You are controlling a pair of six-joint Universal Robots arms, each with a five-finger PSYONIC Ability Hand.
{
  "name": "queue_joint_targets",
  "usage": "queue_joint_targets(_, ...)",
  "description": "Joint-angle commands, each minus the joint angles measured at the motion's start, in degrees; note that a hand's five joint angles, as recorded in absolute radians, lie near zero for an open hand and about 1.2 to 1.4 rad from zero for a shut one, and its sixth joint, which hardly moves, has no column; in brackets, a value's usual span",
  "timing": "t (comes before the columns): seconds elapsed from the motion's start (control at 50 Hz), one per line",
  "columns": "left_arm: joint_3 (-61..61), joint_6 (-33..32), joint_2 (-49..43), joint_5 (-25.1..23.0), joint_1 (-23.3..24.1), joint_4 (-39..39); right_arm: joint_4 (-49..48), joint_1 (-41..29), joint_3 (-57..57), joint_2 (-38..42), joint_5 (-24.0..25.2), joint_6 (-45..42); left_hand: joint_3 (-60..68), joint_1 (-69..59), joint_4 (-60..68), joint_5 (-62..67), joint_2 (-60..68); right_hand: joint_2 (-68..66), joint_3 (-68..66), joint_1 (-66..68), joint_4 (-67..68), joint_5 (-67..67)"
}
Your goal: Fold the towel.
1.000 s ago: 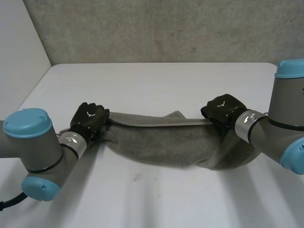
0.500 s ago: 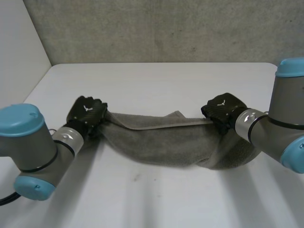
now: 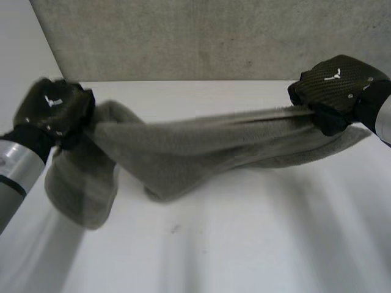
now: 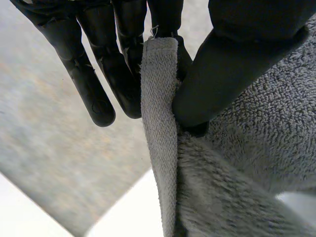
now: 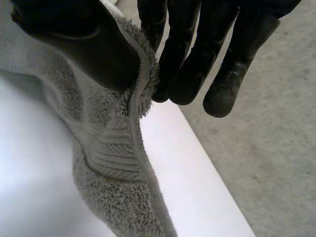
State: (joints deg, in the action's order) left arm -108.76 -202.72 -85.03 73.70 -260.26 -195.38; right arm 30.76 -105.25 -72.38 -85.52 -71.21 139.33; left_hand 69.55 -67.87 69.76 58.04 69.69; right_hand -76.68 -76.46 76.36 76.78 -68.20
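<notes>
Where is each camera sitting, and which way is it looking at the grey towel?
Head view: high behind the robot, looking down at the white table; shows the left hand and right hand holding the grey terry towel.
Left wrist view: on the left wrist, looking along the palm; its own hand pinches a towel edge.
Right wrist view: on the right wrist, looking along the palm; its own hand pinches a towel edge.
Shared: every view shows the towel.

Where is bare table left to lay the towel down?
Bare: the near half of the table, in front of the towel, and the far strip by the wall. Crowded: between left hand and right hand, where the towel hangs.
</notes>
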Motion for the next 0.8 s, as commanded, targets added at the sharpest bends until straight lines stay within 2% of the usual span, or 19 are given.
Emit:
queue_joint_targets(0.02,1.3,2.9,-13.1,-3.6,-1.5,1.4,3.3,0.1,0.3,7.1,-0.2,-6.5,10.4,-12.1,10.2,12.0,10.3,-3.3,-3.5,3.6,3.2,-1.8)
queue_joint_targets(0.04,1.4,2.9,-13.1,-3.6,-1.5,1.4,3.3,0.0,0.3,7.1,-0.2,-6.5,10.4,-12.1,10.2,12.0,10.3,-3.3,-3.5,3.6,3.2,-1.8)
queue_joint_targets(0.16,12.9,2.8,-24.1,-3.4,-1.2,1.6,2.7,-0.8,12.1,20.6,-1.6,-9.1,10.4,-12.1,10.2,12.0,10.3,-3.3,-3.5,3.6,3.2,-1.8)
queue_joint_targets(0.2,17.1,2.9,-25.6,-3.4,-1.2,1.5,2.2,-2.1,25.3,27.8,-3.3,-8.4,10.4,-12.1,10.2,12.0,10.3,-3.3,-3.5,3.6,3.2,-1.8)
queue_joint_targets(0.22,21.7,2.9,-26.5,-3.4,-1.1,1.4,2.2,-2.1,25.4,27.9,-3.3,-8.4,10.4,-12.1,10.2,12.0,10.3,-3.3,-3.5,3.6,3.2,-1.8)
queue_joint_targets(0.24,26.7,3.3,-26.7,-3.4,-1.0,1.2,1.2,-3.1,33.1,30.7,-4.8,-7.2,10.4,-12.1,10.2,12.0,10.3,-3.3,-3.5,3.6,3.2,-1.8)
queue_joint_targets(0.26,26.8,3.3,-26.7,-3.4,-1.0,1.2,1.2,-3.1,33.2,30.8,-4.8,-7.1,10.4,-12.1,10.2,12.0,10.3,-3.3,-3.5,3.6,3.2,-1.8)
queue_joint_targets(0.3,36.3,4.8,-26.1,-3.4,-0.5,0.4,-5.1,-5.5,48.0,33.7,-7.0,-1.7,10.4,-12.1,10.2,12.0,10.3,-3.3,-3.5,3.6,3.2,-1.8)
queue_joint_targets(0.32,36.3,4.8,-26.1,-3.4,-0.5,0.3,-5.1,-5.5,48.0,33.8,-7.0,-1.7,10.4,-12.1,10.2,12.0,10.3,-3.3,-3.5,3.6,3.2,-1.8)
queue_joint_targets(0.36,41.8,7.8,-24.7,-2.9,0.5,-3.6,-15.1,-6.0,53.6,32.8,-6.7,6.8,10.4,-12.1,10.2,12.0,10.3,-3.3,-3.5,3.6,3.2,-1.8)
queue_joint_targets(0.38,41.8,7.8,-24.7,-2.9,0.5,-3.6,-19.1,-5.9,52.9,31.0,-6.6,10.4,10.4,-12.1,10.2,12.0,10.3,-3.3,-3.5,3.6,3.2,-1.8)
queue_joint_targets(0.46,40.3,15.1,-20.5,0.7,0.7,-10.6,-22.2,-5.9,48.6,27.1,-6.6,14.3,10.4,-12.1,10.2,12.0,10.3,-3.3,-3.5,3.6,3.2,-1.8)
queue_joint_targets(0.5,37.6,16.9,-19.4,1.4,0.5,-12.2,-21.9,-5.8,45.0,25.7,-6.3,14.2,10.4,-12.1,10.2,12.0,10.3,-3.3,-3.5,3.6,3.2,-1.8)
queue_joint_targets(0.54,34.0,18.6,-18.3,1.4,-0.1,-13.7,-20.4,-5.8,35.5,23.0,-3.5,11.3,10.4,-12.1,10.2,12.0,10.3,-3.3,-3.5,3.6,3.2,-1.8)
queue_joint_targets(0.6,25.5,20.4,-16.7,1.0,-2.3,-15.9,-19.7,-6.2,29.8,21.4,-1.1,8.9,10.4,-12.1,10.2,12.0,10.3,-3.3,-3.5,3.6,3.2,-1.8)
queue_joint_targets(0.64,16.7,20.5,-16.8,-1.4,-4.0,-18.4,-19.6,-6.5,18.1,18.9,3.1,2.7,10.4,-12.1,10.2,12.0,10.3,-3.3,-3.5,3.6,3.2,-1.8)
queue_joint_targets(0.66,16.6,20.5,-16.8,-1.4,-4.0,-18.4,-19.6,-6.5,18.1,18.9,3.1,2.7,10.4,-12.1,10.2,12.0,10.3,-3.3,-3.5,3.6,3.2,-1.8)
queue_joint_targets(0.7,12.3,20.4,-17.3,-3.1,-4.6,-20.1,-19.7,-6.6,7.7,18.9,4.8,-4.4,10.4,-12.1,10.2,12.0,10.3,-3.3,-3.5,3.6,3.2,-1.8)
queue_joint_targets(0.8,-0.4,19.9,-22.9,-10.5,-8.5,-28.4,-19.8,-7.1,-3.9,21.8,3.5,-12.3,10.4,-12.1,10.2,12.0,10.3,-3.3,-3.5,3.6,3.2,-1.8)
